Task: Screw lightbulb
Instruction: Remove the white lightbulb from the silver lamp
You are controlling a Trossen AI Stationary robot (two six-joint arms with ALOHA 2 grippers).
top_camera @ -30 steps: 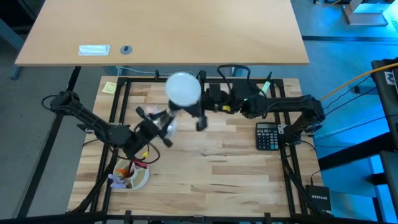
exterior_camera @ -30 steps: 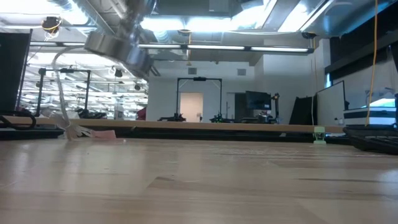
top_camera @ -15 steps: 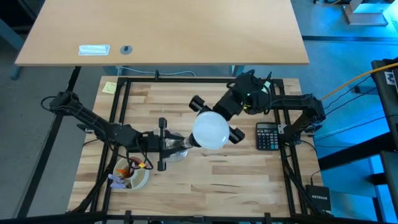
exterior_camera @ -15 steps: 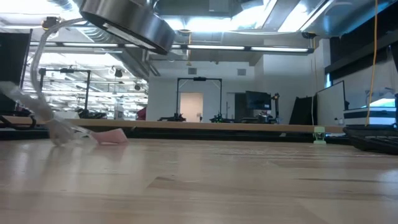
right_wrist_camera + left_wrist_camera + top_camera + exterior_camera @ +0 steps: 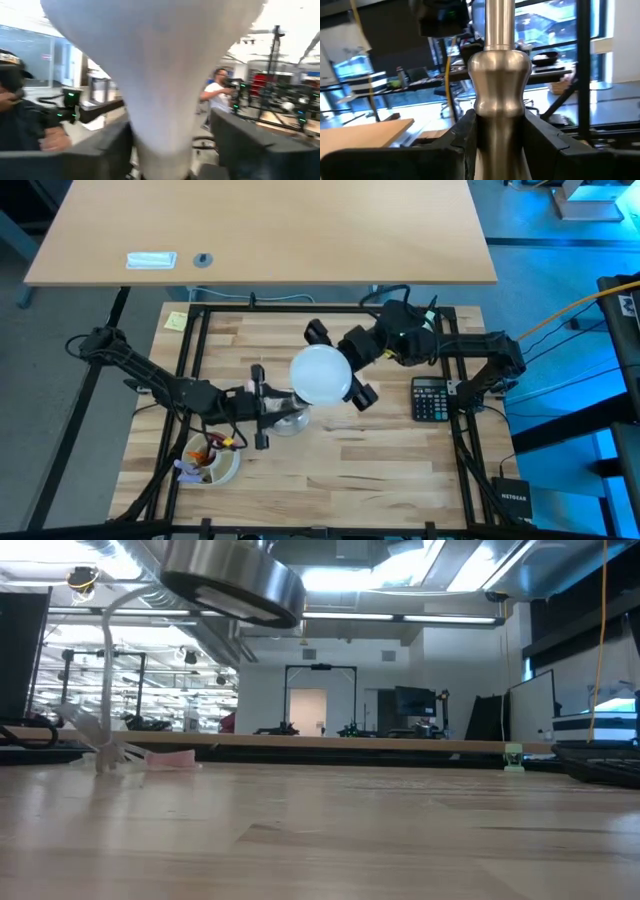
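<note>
The white lightbulb [image 5: 320, 375] is on the stand's socket between my right gripper's opening fingers, above the middle of the table, its domed head up. In the right wrist view its body [image 5: 160, 75] tapers down between the fingers. The shiny silver stand [image 5: 290, 418] is held in my left gripper [image 5: 278, 410], just under and to the near left of the bulb. Its round foot [image 5: 232, 578] hangs well above the table. The stand's socket top is hidden under the bulb. A pale cord [image 5: 105, 730] hangs from the stand down to the table. My left gripper pinches the stand's silver stem [image 5: 499, 125] between its two fingers [image 5: 465, 145], just below the stem's bulge. It comes level from the table's left, across the stem. The stand is lifted clear, roughly upright. My right gripper is opening its two fingers around the lightbulb's narrow neck [image 5: 162, 150], below the dome. It comes from the table's far right. The bulb rests on the stand, dome up; the dome hides the contact in the high view.
A calculator [image 5: 432, 398] lies at the table's right. A white bowl with small things [image 5: 210, 460] sits at the near left, and a yellow note [image 5: 176, 320] at the far left. Dark frame rails [image 5: 195, 340] run along the table's sides. People show in the room behind.
My right gripper has carried the bulb from the far side toward the near right, then a little back to the left over the stand. My left gripper has turned and gone toward the right; the stand's foot has tipped from slanted to nearly level and moved right.
</note>
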